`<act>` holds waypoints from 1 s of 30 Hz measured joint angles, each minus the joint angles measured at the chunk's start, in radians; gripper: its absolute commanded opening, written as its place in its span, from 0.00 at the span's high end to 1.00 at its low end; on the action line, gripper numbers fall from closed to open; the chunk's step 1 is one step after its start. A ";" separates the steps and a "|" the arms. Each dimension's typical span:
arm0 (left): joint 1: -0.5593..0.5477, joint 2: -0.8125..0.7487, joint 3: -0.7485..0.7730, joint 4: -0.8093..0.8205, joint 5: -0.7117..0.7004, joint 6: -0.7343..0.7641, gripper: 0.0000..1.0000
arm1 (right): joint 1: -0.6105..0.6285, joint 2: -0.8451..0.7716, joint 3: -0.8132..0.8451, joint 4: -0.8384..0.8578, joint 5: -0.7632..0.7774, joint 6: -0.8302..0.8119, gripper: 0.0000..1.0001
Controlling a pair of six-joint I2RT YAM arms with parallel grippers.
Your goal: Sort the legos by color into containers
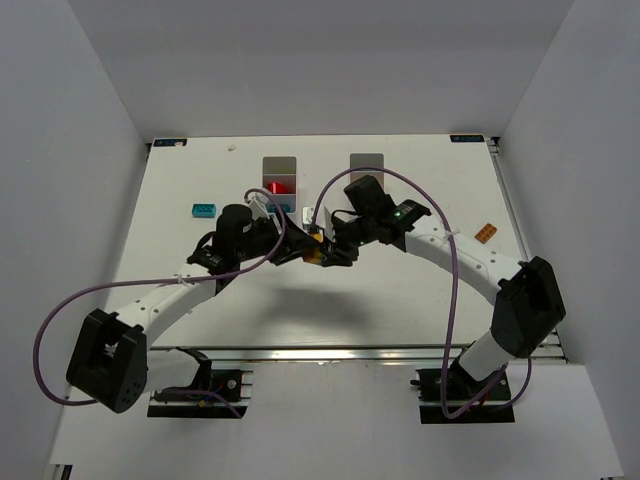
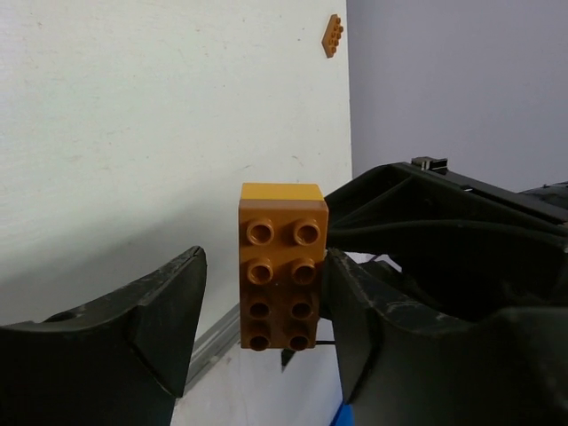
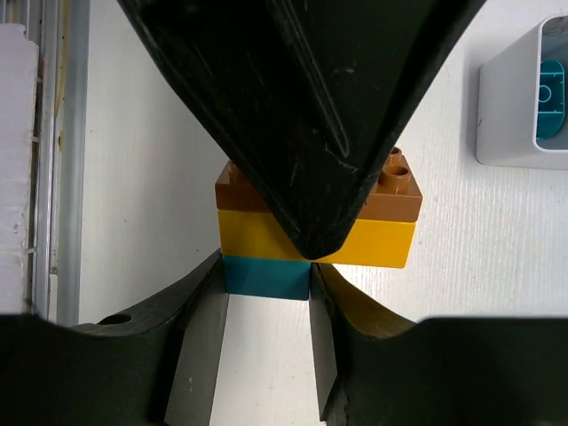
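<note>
A stack of three legos is held above the table's middle: an orange brick (image 2: 282,266) on top, a yellow brick (image 3: 373,241) under it and a teal-blue brick (image 3: 266,277) at the bottom. The stack also shows in the top view (image 1: 318,251). My right gripper (image 3: 266,282) is shut on the teal-blue brick. My left gripper (image 2: 266,306) is open around the orange brick: its right finger touches the brick, its left finger stands apart. Two white containers (image 1: 280,165) (image 1: 367,162) stand behind the grippers. The left one holds a red lego (image 1: 279,186).
A blue brick (image 1: 205,210) lies on the table at the left. An orange brick (image 1: 485,233) lies near the right edge and shows in the left wrist view (image 2: 333,35). A bin corner (image 3: 510,115) with a teal brick (image 3: 550,98) lies right of the stack.
</note>
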 measured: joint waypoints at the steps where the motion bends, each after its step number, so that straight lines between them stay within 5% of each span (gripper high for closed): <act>1: -0.001 0.005 0.003 -0.002 0.000 0.002 0.38 | 0.000 0.000 0.000 0.000 0.000 0.001 1.00; 6: -0.010 0.022 0.011 -0.010 -0.002 0.010 0.45 | 0.000 0.002 0.000 -0.007 0.001 0.012 1.00; 15: -0.023 0.025 0.040 -0.057 -0.025 0.038 0.97 | 0.000 0.009 0.000 -0.008 0.001 0.026 1.00; 30: 0.009 -0.010 0.118 -0.267 -0.109 0.157 1.00 | 0.007 0.009 -0.022 0.024 0.005 0.023 1.00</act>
